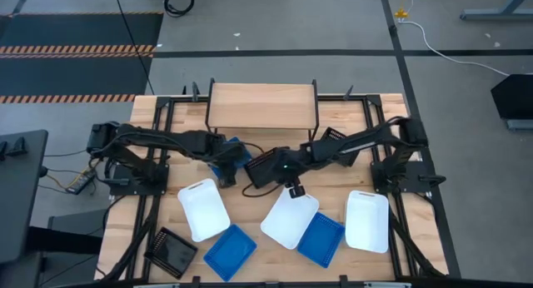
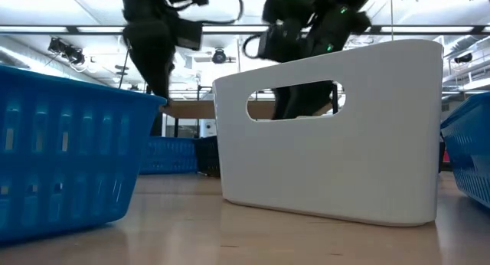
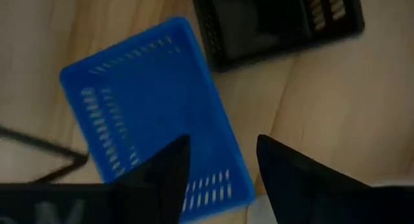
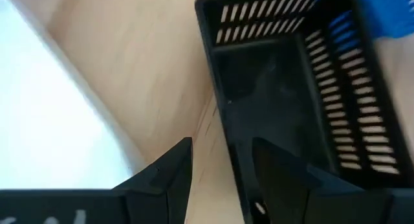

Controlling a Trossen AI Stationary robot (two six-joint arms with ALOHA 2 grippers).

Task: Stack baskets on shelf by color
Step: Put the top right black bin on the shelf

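The shelf (image 1: pixel 262 105) stands at the table's far middle, its plank top bare. A blue basket (image 3: pixel 149 101) lies on the table in front of it. My left gripper (image 3: pixel 223 169) hovers open above that basket's end. Beside it lies a black slotted basket (image 4: pixel 291 88). My right gripper (image 4: pixel 220 169) is open over it, one finger outside its long wall (image 4: pixel 226 133) and one inside, and no touch shows. In the high view the left gripper (image 1: pixel 226 161) and the right gripper (image 1: pixel 275 167) are apart near mid-table.
Three white baskets (image 1: pixel 202 209) (image 1: pixel 290 217) (image 1: pixel 367 221) and two blue baskets (image 1: pixel 231 252) (image 1: pixel 321 238) lie along the near half. One black basket (image 1: pixel 171 250) sits near left, another (image 1: pixel 333 138) under the right arm. A white basket (image 2: pixel 329 142) stands between blue ones in the low view.
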